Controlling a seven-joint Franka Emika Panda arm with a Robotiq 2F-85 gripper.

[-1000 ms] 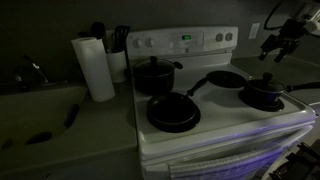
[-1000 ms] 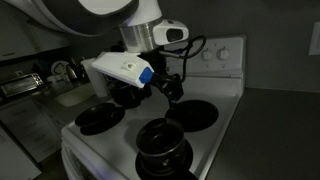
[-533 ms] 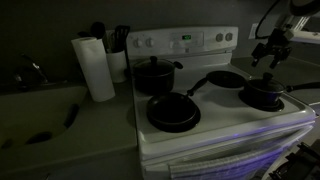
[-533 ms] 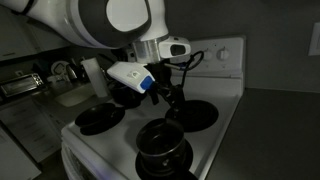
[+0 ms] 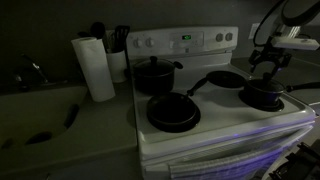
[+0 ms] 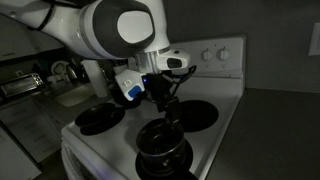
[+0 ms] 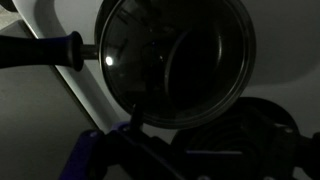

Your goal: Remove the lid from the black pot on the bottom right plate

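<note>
The small black saucepan sits at the stove's front right corner with its see-through glass lid on. It also shows in an exterior view, with the lid on top. In the wrist view the lid fills the upper middle and the straight handle points left. The burner under the pan is hidden. My gripper hangs above the lid with its fingers spread, apart from it, as an exterior view also shows. Its jaws are dark shapes at the bottom of the wrist view.
A taller black pot stands at the back left, a wide frying pan at the front left, and an empty burner at the back right. A paper towel roll and a utensil holder stand left of the stove.
My gripper has come down over the small saucepan. The arm has come down with it. The pans have not moved.
</note>
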